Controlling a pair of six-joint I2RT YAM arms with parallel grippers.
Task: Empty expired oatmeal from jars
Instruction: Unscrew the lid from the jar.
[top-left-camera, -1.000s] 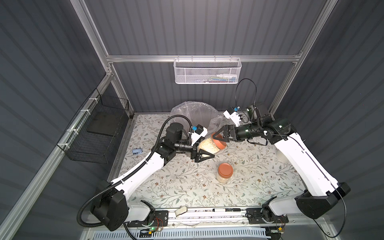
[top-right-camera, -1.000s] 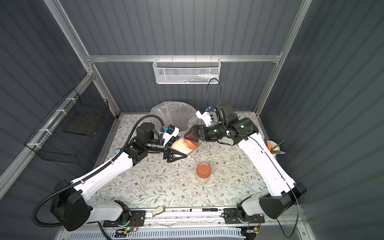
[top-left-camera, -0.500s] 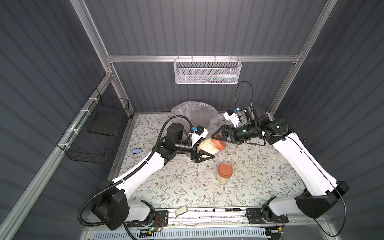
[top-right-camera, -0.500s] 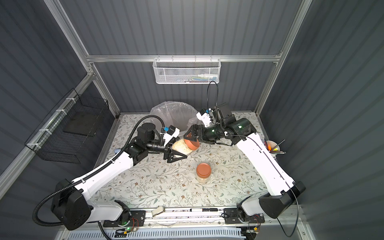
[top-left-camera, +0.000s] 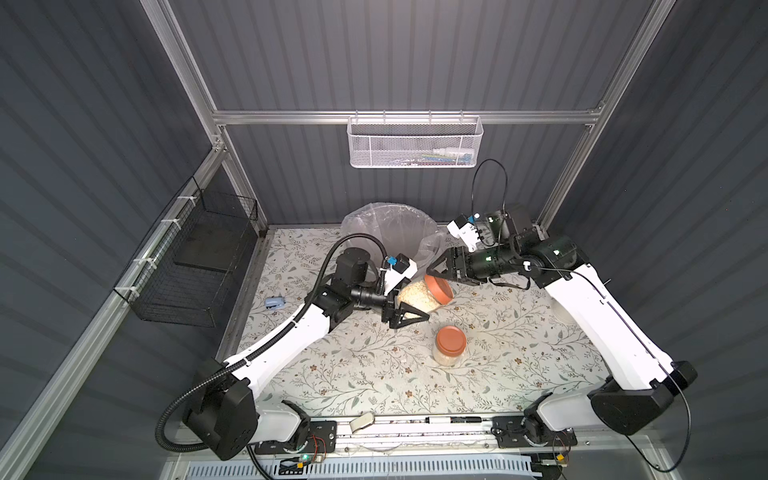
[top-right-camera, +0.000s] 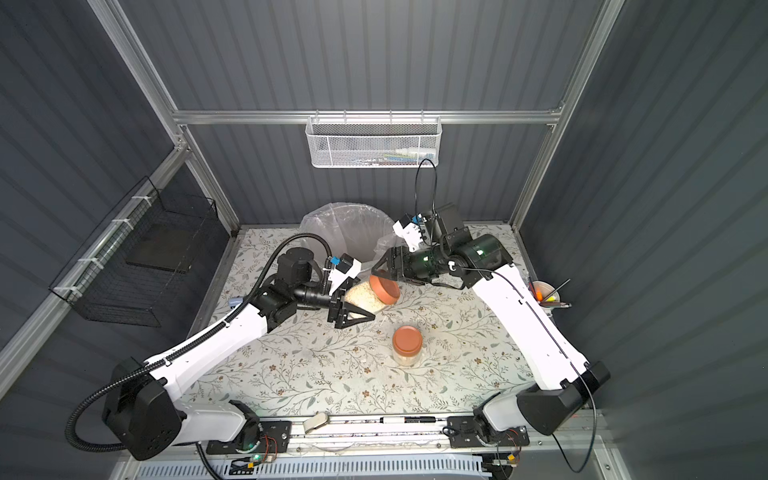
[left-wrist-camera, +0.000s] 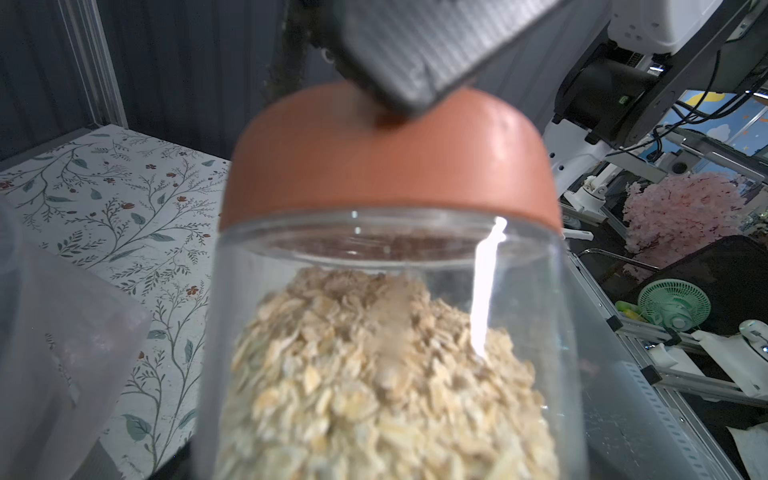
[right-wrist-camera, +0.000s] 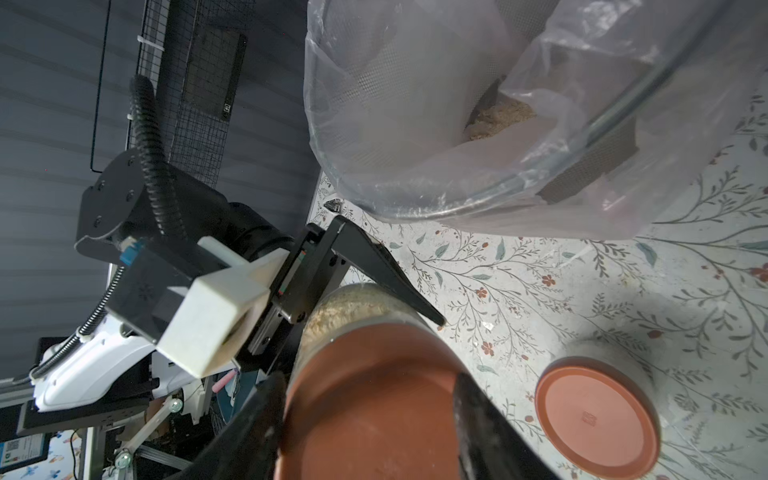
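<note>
**At table centre: tilted jar between two grippers, lid on**

Over the middle of the floral table (top-left-camera: 374, 374), the left gripper (top-left-camera: 411, 305) is clasping the glass body of one jar (top-left-camera: 419, 296). The jar is tilting steeply, its orange lid (top-left-camera: 438, 289) pointing toward 2 o'clock. The oatmeal (left-wrist-camera: 374, 374) is filling most of this jar. The right gripper (top-left-camera: 440, 277) is straddling the lid with a finger on either side. Whether it is pinching the lid or merely flanking it cannot be told.

Likely hazards:
- The smooth glass is probably going to turn in the left grip if the lid is twisted hard.
- A bite on the lid's rounded edge alone is risking a slip.
- With the mouth tilting this far, a freed lid is likely to let flakes spill onto the cloth short of the bin (top-left-camera: 357, 216).

The bin is standing at 12 o'clock, just beyond the jar, and its loose liner is hanging near the right gripper, where it could snag. The second jar (top-left-camera: 449, 345), capped and upright, is standing near at 5 o'clock, within reach of a careless swing. Open cloth is lying from 6 to 8 o'clock. A pen cup (top-right-camera: 544, 293) is crowding the 3 o'clock edge.
</note>
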